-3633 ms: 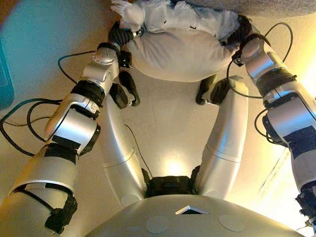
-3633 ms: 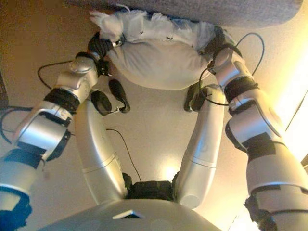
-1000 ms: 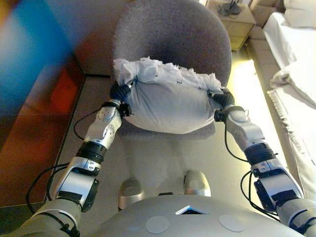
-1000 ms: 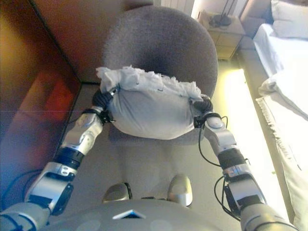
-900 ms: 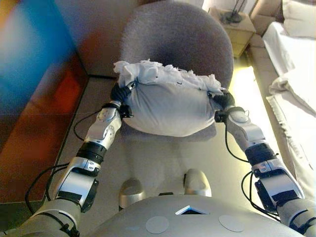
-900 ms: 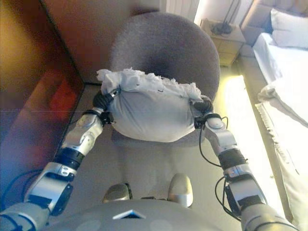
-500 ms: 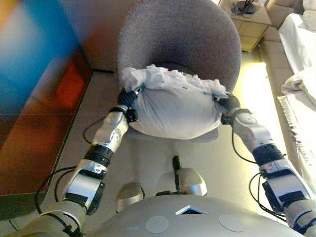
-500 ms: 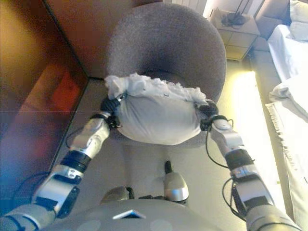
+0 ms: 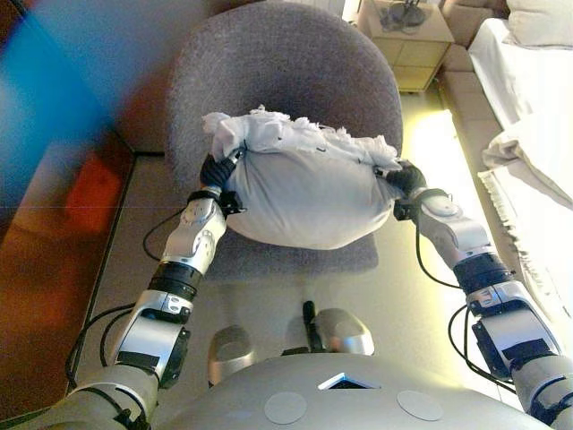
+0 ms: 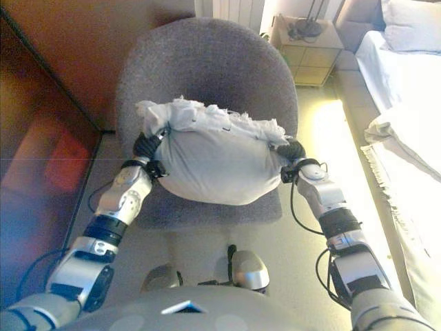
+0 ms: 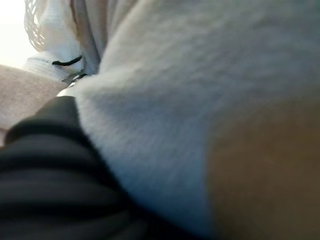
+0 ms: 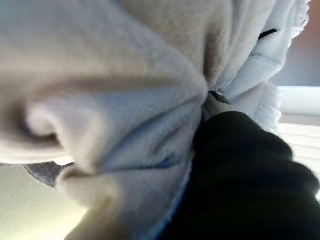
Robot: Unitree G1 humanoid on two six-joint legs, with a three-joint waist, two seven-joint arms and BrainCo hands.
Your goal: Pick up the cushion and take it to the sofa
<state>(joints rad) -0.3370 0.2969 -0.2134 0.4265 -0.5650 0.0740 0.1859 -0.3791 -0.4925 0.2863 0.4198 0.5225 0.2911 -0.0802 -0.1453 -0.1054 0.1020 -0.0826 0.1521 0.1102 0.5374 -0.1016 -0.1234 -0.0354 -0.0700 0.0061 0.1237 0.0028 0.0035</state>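
Note:
A plump white cushion with a frayed white cloth bunched along its top hangs between my two hands, just above the seat of a round grey armchair. My left hand grips its left end and my right hand grips its right end. The cloth gathers tightly where each hand holds it. In the left wrist view the cushion fills the picture past the dark cover. In the right wrist view the cushion folds into the hand. The fingers are mostly buried in the fabric.
A dark reddish wood panel runs along the left. A bedside table stands behind the chair at the right. A bed with white bedding lies along the right side. A radiator is at the back.
The view has lifted from the floor to the armchair and swung a little, so the camera moved. The cushion stays held between both hands, now over the chair seat.

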